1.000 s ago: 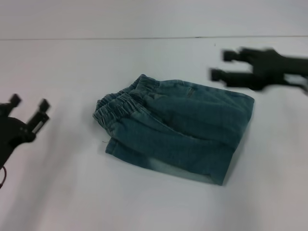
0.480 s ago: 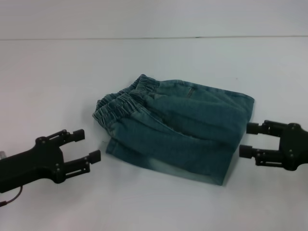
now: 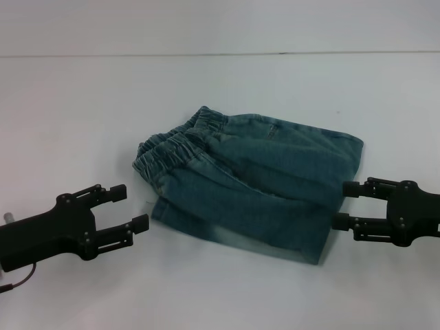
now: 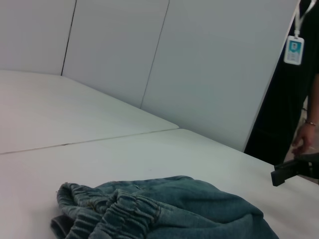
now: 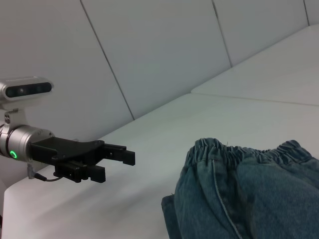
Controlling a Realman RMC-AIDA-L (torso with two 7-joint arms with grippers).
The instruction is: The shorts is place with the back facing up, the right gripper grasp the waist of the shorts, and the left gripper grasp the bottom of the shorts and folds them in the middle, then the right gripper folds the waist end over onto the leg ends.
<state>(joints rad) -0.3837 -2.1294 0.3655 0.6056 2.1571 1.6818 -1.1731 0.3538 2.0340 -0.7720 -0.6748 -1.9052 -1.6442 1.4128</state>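
Denim shorts [image 3: 251, 185] folded on table [image 3: 206, 82].

The left gripper [image 3: 133, 206] and right gripper [image 3: 345, 205] hover low, fingers spread, pointing inward.

The shorts [image 3: 254, 189] are lying folded, hiding their leg hems and any patch; the picture's edge is cutting off the right gripper [image 3: 342, 205] body.
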